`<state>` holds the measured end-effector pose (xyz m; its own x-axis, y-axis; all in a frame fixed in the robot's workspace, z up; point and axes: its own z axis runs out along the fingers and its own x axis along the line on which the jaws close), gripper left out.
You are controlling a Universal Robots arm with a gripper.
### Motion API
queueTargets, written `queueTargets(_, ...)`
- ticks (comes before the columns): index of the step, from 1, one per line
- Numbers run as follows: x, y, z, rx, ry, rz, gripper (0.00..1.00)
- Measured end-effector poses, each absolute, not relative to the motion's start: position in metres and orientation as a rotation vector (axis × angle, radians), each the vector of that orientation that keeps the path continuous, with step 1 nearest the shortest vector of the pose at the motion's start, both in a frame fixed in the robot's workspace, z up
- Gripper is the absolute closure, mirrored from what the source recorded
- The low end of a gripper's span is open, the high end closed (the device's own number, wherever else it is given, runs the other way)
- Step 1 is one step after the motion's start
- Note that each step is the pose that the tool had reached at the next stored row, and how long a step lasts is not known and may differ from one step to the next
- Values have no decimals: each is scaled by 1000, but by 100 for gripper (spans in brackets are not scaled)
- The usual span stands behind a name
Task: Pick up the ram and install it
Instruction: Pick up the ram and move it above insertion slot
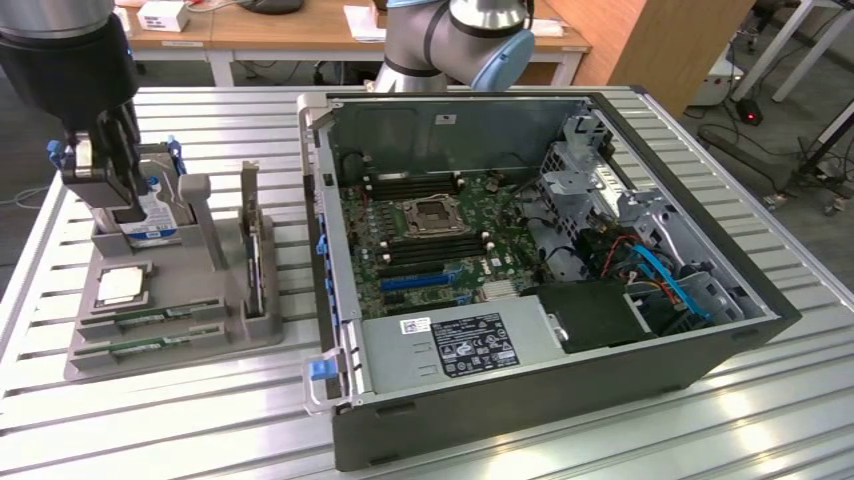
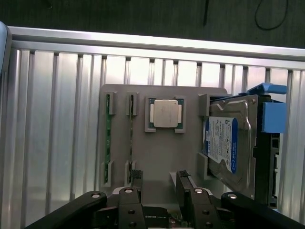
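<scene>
Two sticks of ram [image 2: 108, 138] sit on edge in narrow slots of a grey moulded tray [image 2: 162, 157], side by side and just apart. Both are thin green circuit boards. One shows a sliver of its green face, and the second stick [image 2: 131, 136] shows almost edge-on.

In the exterior view the tray stands at nine o'clock of the open computer case [image 1: 747, 330], on a ribbed aluminium table [image 1: 160, 420]. The ram occupies the tray's six o'clock end. The square, silvery processor [image 1: 120, 285] lies nearer the middle, and the blue-labelled hard drive [image 1: 154, 215] stands upright at twelve o'clock.

The gripper [image 1: 118, 205] hangs over that twelve o'clock end, near the hard drive. Its black jaws are part open, empty and touching nothing.

By my judgement the step in hand is the approach to the pick. Neither stick is lifted, and both are well apart from the long black memory slots [image 1: 400, 186] on the motherboard inside the case.

Taking a stick calls for the jaws to be centred over it, squared across its flat faces and clear of its neighbour. The board looks rigid, slim and smooth, so it offers little surface to hold.
</scene>
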<state>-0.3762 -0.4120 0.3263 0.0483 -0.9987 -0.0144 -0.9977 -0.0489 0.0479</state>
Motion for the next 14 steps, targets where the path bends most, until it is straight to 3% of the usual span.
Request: queueTargets(14, -378, -414, 314, 2273, -2131, -67, 59)
